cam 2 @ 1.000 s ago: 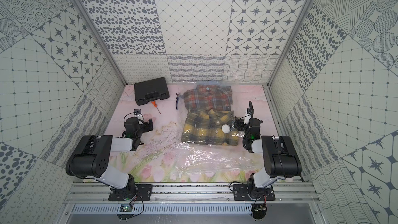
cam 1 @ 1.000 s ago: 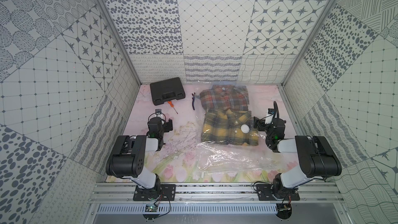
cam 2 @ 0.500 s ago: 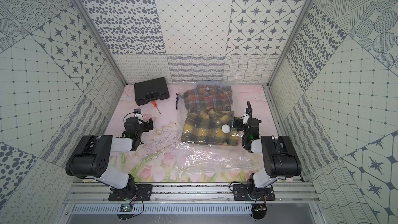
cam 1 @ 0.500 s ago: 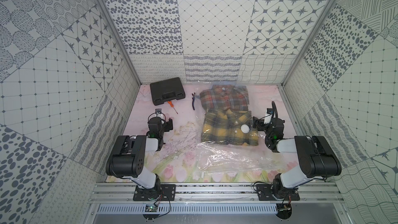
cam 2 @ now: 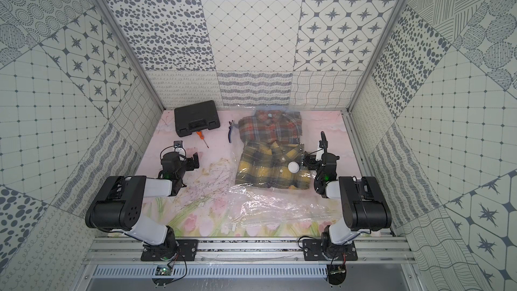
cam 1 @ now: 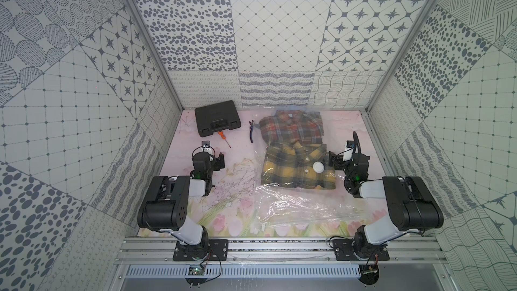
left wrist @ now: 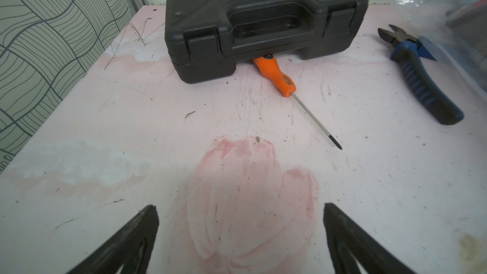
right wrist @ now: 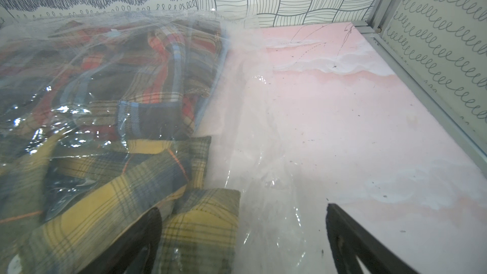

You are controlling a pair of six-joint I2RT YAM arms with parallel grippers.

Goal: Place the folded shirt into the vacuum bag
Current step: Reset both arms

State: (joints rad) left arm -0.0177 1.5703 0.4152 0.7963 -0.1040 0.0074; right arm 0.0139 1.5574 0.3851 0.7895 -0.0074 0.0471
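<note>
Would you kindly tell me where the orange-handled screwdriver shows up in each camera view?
In a top view: the screwdriver lies just in front of the black tool case.
In a top view: the screwdriver lies likewise by the case's front edge.
Left wrist view: its handle is tucked under the case's front edge.
Right wrist view: not in it.
Landmark: the black tool case.

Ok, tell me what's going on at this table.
A red plaid shirt and a yellow plaid shirt lie inside the clear vacuum bag. The right gripper is open at the yellow shirt's edge, holding nothing. The left gripper is open over bare table, facing a tool case, screwdriver and pliers.
</note>
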